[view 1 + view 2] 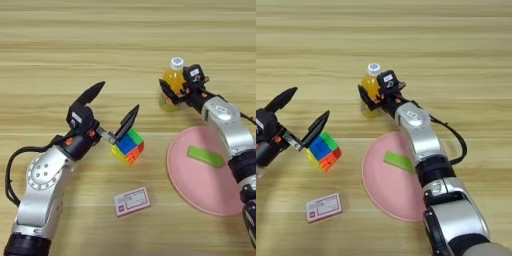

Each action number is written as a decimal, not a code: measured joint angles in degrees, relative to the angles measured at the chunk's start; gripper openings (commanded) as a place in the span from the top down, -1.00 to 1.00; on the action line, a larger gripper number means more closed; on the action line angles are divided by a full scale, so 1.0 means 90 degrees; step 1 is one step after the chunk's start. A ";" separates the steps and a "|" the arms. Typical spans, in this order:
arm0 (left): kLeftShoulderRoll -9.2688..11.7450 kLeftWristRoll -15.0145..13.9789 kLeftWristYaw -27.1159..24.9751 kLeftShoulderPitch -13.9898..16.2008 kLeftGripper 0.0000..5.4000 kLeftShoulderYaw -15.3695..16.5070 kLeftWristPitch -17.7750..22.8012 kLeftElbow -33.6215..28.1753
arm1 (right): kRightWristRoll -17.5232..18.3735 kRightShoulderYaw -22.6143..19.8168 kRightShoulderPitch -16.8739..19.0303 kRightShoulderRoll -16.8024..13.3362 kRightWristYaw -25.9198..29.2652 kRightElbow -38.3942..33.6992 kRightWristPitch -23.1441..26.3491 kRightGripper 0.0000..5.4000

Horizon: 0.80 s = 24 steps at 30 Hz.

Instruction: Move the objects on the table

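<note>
- Right hand is closing on the juice bottle, standing on the surface.
- Left hand is spread wide, puzzle cube just below its fingertip.

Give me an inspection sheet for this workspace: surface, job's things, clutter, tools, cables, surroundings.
Surface: wooden table, planks running side to side.
Job's things: puzzle cube on the table near the left tool; red-and-white card box lying flat towards the near edge; juice bottle upright, white cap on; green block lying on the pink plate.
Clutter: nothing seen.
Tools: left tool open, fingers spread above and beside the cube, not gripping it; right tool closing around the bottle.
Cables: black cable looping by the left arm; another along the right arm.
Surroundings: nothing seen beyond the table.
</note>
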 measured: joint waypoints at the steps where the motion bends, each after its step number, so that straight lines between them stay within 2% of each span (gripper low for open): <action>1: -0.0009 0.0000 0.0021 -0.0012 -1.00 0.0003 0.0000 0.0001 | -0.0001 0.0000 0.0000 0.0000 0.0005 0.0016 -0.0003 -0.36; 16: -0.0097 0.0027 0.0221 -0.0205 -1.00 0.0098 -0.0010 0.0201 | -0.0003 -0.0021 -0.0005 -0.0031 0.0138 0.0021 -0.0042 -0.34; 24: -0.0124 0.0130 0.0354 -0.0369 -1.00 0.0172 -0.0100 0.0536 | 0.0025 -0.0079 0.0014 -0.0073 0.0173 -0.0581 -0.0020 -0.34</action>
